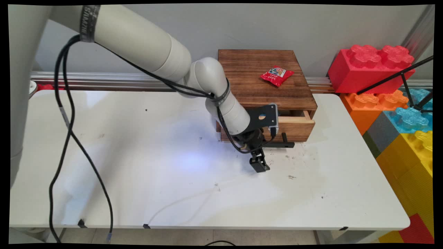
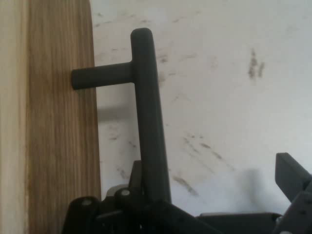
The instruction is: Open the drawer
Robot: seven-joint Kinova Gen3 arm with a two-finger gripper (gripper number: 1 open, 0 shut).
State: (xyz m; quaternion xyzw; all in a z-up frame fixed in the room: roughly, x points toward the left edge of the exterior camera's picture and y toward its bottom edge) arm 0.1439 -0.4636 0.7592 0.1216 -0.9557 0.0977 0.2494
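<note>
My claw (image 1: 260, 162) hangs spread wide, holding nothing, just beside the black handle (image 2: 146, 112) of the slightly open drawer (image 1: 294, 124); a red packet (image 1: 276, 75) lies atop the wooden box (image 1: 252, 69). Bare table (image 1: 138, 173) stretches beyond.

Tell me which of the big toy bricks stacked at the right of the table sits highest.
The red brick, on top of the stack against the wall. The orange brick, blue brick and yellow brick all sit lower, under or in front of it.
</note>
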